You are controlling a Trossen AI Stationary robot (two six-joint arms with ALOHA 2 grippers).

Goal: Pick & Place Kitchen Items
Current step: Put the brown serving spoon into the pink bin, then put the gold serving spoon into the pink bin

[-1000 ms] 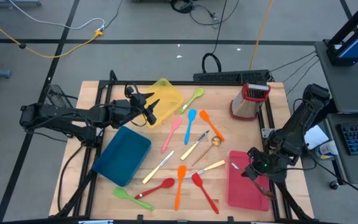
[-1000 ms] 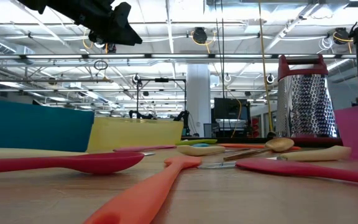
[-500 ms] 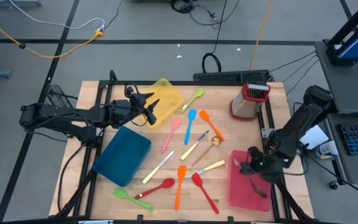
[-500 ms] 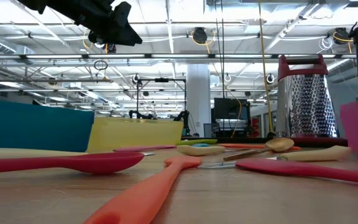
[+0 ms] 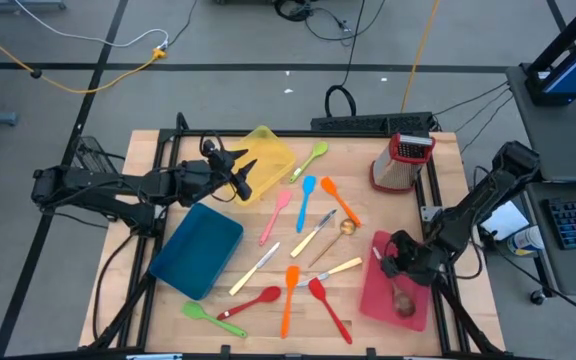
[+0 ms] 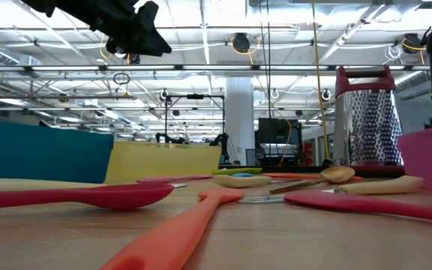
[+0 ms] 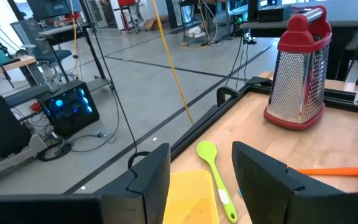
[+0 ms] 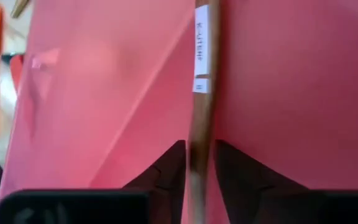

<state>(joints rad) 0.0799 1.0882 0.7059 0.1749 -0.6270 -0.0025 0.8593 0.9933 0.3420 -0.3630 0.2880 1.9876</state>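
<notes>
Several slim utensils lie flat mid-table: a green spoon (image 5: 311, 158), a blue spoon (image 5: 306, 195), an orange spatula (image 5: 289, 295), a red spoon (image 5: 251, 303) and a cream-handled knife (image 5: 256, 268). My right gripper (image 5: 398, 266) is low over the red tray (image 5: 376, 300) and opening around a wooden spoon (image 5: 404, 300). My left gripper (image 5: 240, 172) is open and empty, above the yellow tray (image 5: 268, 158); it also shows in the low view (image 6: 137, 34). The wooden spoon's handle (image 8: 197, 146) lies loose between my right gripper's two parting fingers (image 8: 166, 171). The handle runs straight out ahead of the fingers, past a white label. The spoon's bowl end (image 5: 405, 303) is down on the red tray's floor.
A blue tray (image 5: 200, 248) lies at the near left. A red-topped metal grater (image 5: 400, 160) stands at the far right. A red spatula (image 5: 328, 308) and a cream-handled utensil (image 5: 338, 267) lie just left of the red tray. The table's right edge is close to the right arm.
My right gripper has gone a little toward the table's left over the red tray, and the wooden spoon has swung with it. The red tray has shifted and turned slightly on the table.
</notes>
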